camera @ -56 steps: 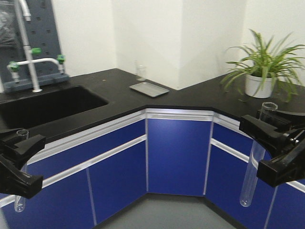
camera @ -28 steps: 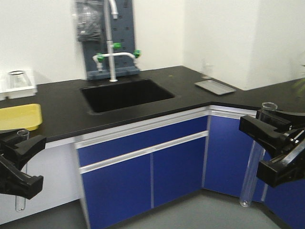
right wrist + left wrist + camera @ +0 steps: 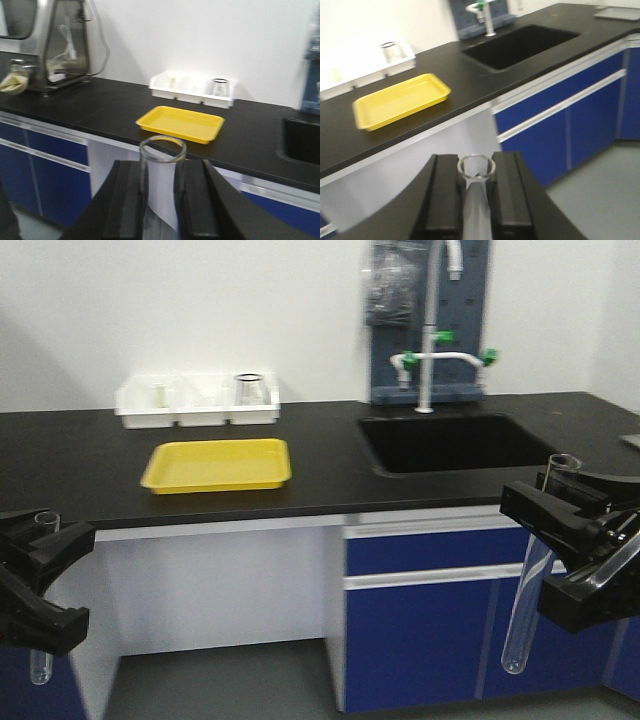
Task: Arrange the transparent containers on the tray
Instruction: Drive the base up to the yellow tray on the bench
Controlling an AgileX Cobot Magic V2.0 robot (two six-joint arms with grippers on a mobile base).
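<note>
The yellow tray lies bare on the black counter, also seen as the yellow tray and the yellow tray in the wrist views. My left gripper is shut on a thin clear test tube that hangs upright above counter height; its open rim sits between the jaws. My right gripper is shut on a wider test tube, rim up. Both grippers are in front of the counter edge, away from the tray.
White bins with a glass beaker stand behind the tray against the wall. A sink with a faucet lies to the right. Blue cabinet doors sit below the counter. A metal machine stands far left.
The view has swung left along the counter: the sink moved from centre to right, and the yellow tray and white bins came fully into view. Both grippers keep holding their tubes.
</note>
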